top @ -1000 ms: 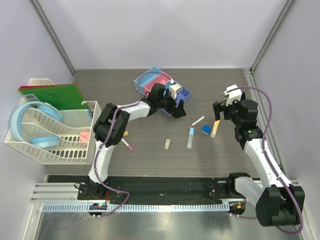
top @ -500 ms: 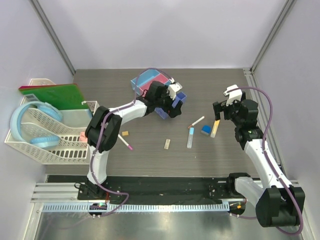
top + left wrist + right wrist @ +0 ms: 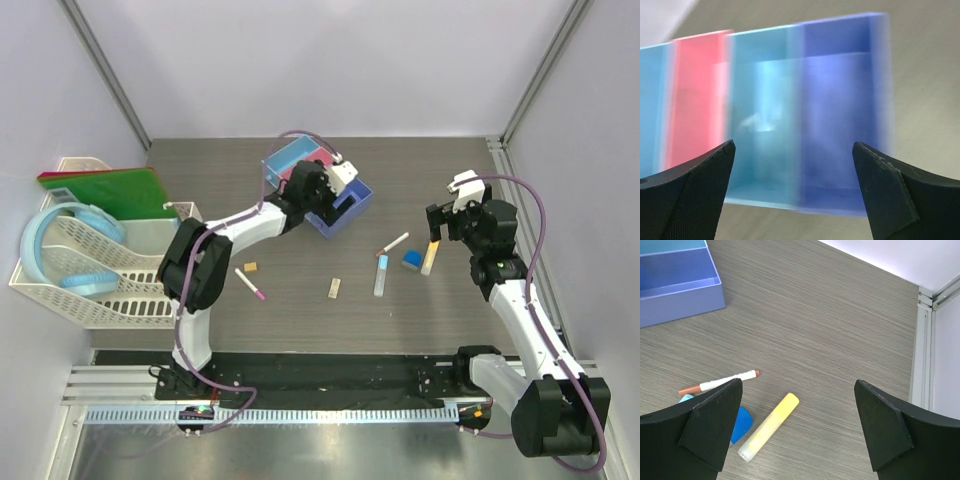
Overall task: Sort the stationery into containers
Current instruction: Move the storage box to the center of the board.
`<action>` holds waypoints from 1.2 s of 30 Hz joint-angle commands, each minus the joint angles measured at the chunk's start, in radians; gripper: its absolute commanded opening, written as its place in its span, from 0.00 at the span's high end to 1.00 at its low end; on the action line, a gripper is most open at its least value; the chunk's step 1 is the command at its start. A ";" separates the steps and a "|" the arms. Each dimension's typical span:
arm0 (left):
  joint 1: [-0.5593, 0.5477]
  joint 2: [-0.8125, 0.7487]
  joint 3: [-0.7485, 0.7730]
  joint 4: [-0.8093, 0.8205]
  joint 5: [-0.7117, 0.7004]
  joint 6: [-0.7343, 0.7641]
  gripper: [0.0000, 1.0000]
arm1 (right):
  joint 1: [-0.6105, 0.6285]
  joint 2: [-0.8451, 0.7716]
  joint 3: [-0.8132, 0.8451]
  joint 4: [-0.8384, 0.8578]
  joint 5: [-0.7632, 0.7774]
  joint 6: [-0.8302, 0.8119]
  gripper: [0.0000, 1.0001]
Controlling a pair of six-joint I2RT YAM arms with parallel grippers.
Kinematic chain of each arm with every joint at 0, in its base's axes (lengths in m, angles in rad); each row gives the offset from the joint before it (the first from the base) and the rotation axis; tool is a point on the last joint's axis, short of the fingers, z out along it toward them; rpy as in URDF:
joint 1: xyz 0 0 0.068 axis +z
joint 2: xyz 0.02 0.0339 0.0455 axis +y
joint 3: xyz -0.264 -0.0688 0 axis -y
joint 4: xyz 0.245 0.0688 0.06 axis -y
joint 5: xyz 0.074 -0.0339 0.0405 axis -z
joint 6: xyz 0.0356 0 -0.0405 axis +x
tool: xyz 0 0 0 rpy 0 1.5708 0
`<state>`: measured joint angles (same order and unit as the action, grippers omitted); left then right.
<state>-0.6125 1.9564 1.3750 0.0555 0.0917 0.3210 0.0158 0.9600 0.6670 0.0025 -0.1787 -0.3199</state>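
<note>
The four joined containers (image 3: 340,208) stand at the back centre: light blue, pink, light blue and purple. My left gripper (image 3: 330,195) hovers over them, open and empty. Its blurred wrist view shows the pink bin (image 3: 697,100), a light blue bin (image 3: 765,125) and the purple bin (image 3: 840,115) between the fingers of the left gripper (image 3: 794,146). My right gripper (image 3: 436,222) is open and empty above the yellow stick (image 3: 769,426), the blue block (image 3: 741,423) and a white pen (image 3: 722,382). The pale blue tube (image 3: 381,272), two tan pieces (image 3: 334,288) (image 3: 251,266) and a second pen (image 3: 250,284) lie on the table.
A white lattice basket (image 3: 130,290) with a big blue hoop (image 3: 60,245) and a green board (image 3: 105,190) stands at the left edge. A metal rail (image 3: 922,360) runs along the table's right side.
My left gripper has drawn back toward the far left over the containers, and the row seems to have shifted a little left with it. The right arm has not moved.
</note>
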 commanded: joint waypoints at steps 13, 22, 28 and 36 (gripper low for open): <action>0.267 0.260 0.389 0.141 -0.233 0.248 0.00 | -0.002 -0.017 0.025 0.008 -0.030 -0.002 0.00; 0.267 0.403 0.478 0.229 -0.360 0.392 0.00 | -0.004 -0.020 0.014 0.007 -0.030 -0.008 0.00; 0.292 0.411 0.477 0.213 -0.371 0.418 0.00 | -0.002 -0.006 0.014 0.011 -0.039 -0.010 0.00; 0.293 0.362 0.378 0.135 -0.328 0.467 0.00 | -0.002 -0.012 0.014 0.010 -0.041 -0.010 0.00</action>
<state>-0.3206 2.3573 1.8118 0.2417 -0.2493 0.7498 0.0158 0.9600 0.6670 -0.0105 -0.2054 -0.3202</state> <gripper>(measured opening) 0.996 0.996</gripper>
